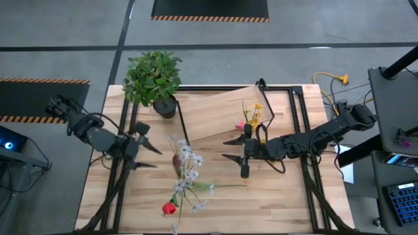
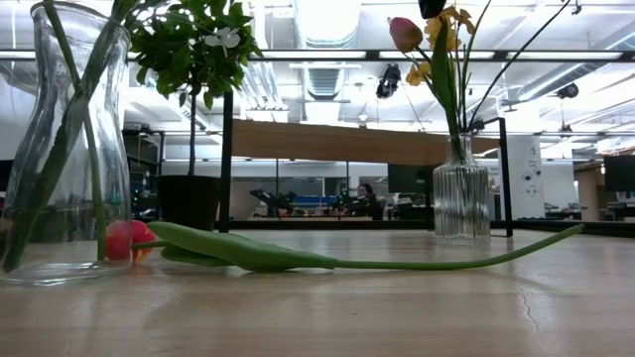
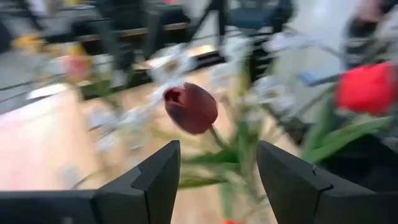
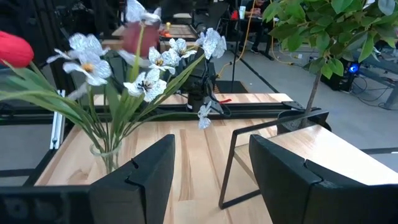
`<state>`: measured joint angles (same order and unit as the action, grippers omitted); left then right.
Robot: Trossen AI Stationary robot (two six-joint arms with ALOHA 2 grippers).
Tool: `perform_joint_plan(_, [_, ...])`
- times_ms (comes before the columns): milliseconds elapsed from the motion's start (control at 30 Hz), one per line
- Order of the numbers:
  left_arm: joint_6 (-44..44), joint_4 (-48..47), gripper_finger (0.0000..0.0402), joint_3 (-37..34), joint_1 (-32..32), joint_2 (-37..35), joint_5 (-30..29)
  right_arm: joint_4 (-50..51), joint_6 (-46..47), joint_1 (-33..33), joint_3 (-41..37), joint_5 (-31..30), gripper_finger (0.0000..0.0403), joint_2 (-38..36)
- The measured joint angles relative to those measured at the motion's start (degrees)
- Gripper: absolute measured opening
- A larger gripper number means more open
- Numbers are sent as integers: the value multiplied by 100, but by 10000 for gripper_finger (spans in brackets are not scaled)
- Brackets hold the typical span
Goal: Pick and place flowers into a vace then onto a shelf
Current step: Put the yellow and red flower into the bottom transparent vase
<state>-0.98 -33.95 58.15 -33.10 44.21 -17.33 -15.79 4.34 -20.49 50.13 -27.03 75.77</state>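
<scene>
A clear vase (image 2: 64, 149) stands mid-table with white sprays (image 1: 188, 163), a dark red tulip (image 3: 191, 109) and a red tulip (image 1: 170, 209) that leans toward the near edge. Beside it, an orange-red tulip (image 2: 129, 240) lies on the table, its stalk (image 2: 446, 260) running right. A ribbed glass vase (image 2: 461, 198) holds yellow blooms and a pink bud (image 1: 240, 125) at the shelf's (image 1: 219, 114) near edge. My left gripper (image 1: 153, 156) is open, left of the clear vase. My right gripper (image 1: 225, 149) is open, to its right.
A bushy potted plant (image 1: 155, 78) stands at the table's far left, beside the shelf. The shelf's black frame (image 4: 231, 165) rises close ahead of my right gripper. Black rails (image 1: 307, 163) run along both sides of the table. Bare tabletop (image 1: 261, 202) lies near right.
</scene>
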Motion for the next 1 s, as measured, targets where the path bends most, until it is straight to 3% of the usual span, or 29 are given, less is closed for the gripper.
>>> perform_joint_plan(167, [-86,524,189,-939,2,-749,-975,127,7,0,-2,0,199,0])
perform_joint_plan(400, [650,2534,189,-2760,18,-2101,-1237,190,15,0,-4,0,199,-4])
perform_joint_plan(667, [914,3378,185,-3887,467,-3727,-1331,191,2,0,-4,0,199,-4])
perform_joint_plan(800, [894,3480,158,-4293,881,-4218,-1313,190,6,0,-4,1,199,-4])
perform_joint_plan(1000, [728,3478,79,-4611,1212,-4384,-1301,171,21,0,-4,-2,199,-4])
